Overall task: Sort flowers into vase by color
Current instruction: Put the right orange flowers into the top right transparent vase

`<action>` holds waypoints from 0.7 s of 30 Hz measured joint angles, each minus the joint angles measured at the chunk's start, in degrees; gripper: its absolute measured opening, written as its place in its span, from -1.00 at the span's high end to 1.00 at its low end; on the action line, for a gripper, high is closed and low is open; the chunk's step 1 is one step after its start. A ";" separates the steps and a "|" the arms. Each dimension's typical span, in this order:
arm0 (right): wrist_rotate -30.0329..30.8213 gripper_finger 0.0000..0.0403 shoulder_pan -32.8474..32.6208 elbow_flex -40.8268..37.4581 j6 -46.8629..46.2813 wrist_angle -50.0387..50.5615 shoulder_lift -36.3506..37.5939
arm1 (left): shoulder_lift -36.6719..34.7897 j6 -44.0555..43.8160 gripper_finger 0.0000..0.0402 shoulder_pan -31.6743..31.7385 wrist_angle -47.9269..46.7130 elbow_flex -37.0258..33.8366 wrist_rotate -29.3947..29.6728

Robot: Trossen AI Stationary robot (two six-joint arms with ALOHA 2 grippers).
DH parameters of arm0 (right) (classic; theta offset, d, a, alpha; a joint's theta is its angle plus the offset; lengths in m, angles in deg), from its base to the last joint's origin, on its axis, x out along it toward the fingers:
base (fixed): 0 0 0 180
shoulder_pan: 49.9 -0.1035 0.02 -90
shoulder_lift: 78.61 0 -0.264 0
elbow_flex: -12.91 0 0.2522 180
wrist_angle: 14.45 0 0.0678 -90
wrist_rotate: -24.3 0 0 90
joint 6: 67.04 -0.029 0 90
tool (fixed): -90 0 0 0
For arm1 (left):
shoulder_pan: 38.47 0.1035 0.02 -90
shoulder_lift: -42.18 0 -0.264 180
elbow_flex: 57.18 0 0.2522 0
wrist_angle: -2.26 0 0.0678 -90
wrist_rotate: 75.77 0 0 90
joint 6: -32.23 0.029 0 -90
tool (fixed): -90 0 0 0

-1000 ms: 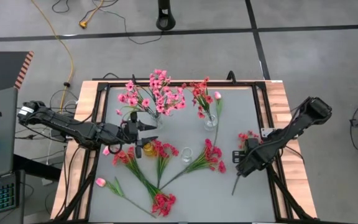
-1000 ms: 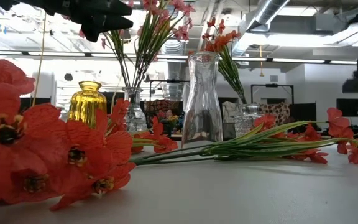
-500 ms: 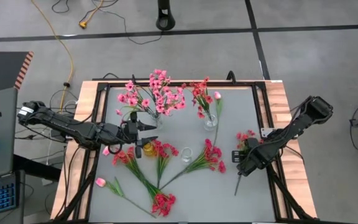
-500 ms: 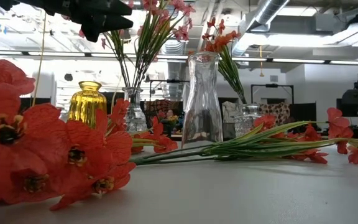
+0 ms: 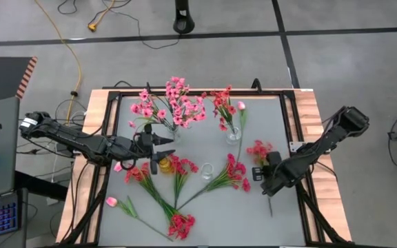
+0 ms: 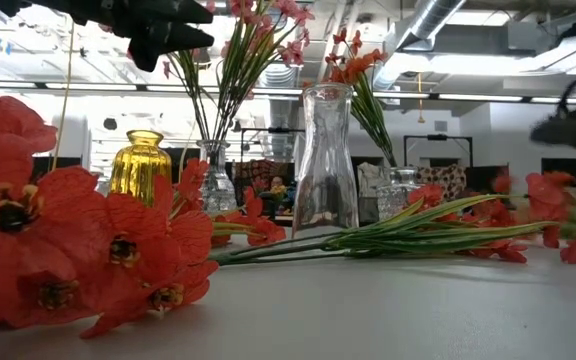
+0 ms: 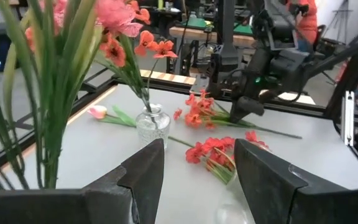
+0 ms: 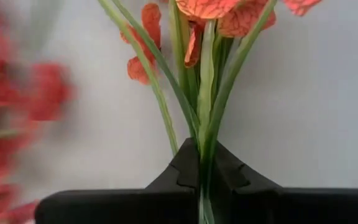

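Note:
My right gripper (image 5: 268, 183) (image 8: 201, 163) is shut on a red-blossomed sprig (image 5: 259, 150) at the table's right. Its stem end (image 5: 270, 205) trails toward the near edge. My left gripper (image 5: 166, 149) (image 7: 194, 174) hovers open and holds nothing, between the clear vase of pink flowers (image 5: 174, 131) and the yellow vase (image 5: 163, 166). A second clear vase (image 5: 233, 135) holds red flowers. More red sprigs (image 5: 229, 174) (image 5: 180, 224) and a pink bud (image 5: 112, 202) lie flat on the table. My right gripper pinches the sprig's bundle of thin green stems (image 8: 202, 144) between its two fingers, below the blossoms. The fingers slant down from the table's right and lie across the stems. The blossoms (image 8: 204, 7) stand out beyond the fingertips. I cannot tell whether the sprig is clear of the table.
An empty clear glass vase (image 5: 207, 167) (image 6: 325, 165) stands mid-table between the loose sprigs. A black frame (image 5: 288, 103) runs round the grey tabletop. Bare grey surface shows at the near right (image 5: 240, 220).
My right gripper has shut on the red sprig's stems and tipped. The sprig has turned a little. Its blossom end has swung toward the table's left, and its stem end has swung toward the right.

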 joint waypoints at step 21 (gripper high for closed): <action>30.47 0.77 5.49 7.48 68.67 -24.97 22.82 | 0.00 -2.48 0.09 0.00 0.24 0.00 2.12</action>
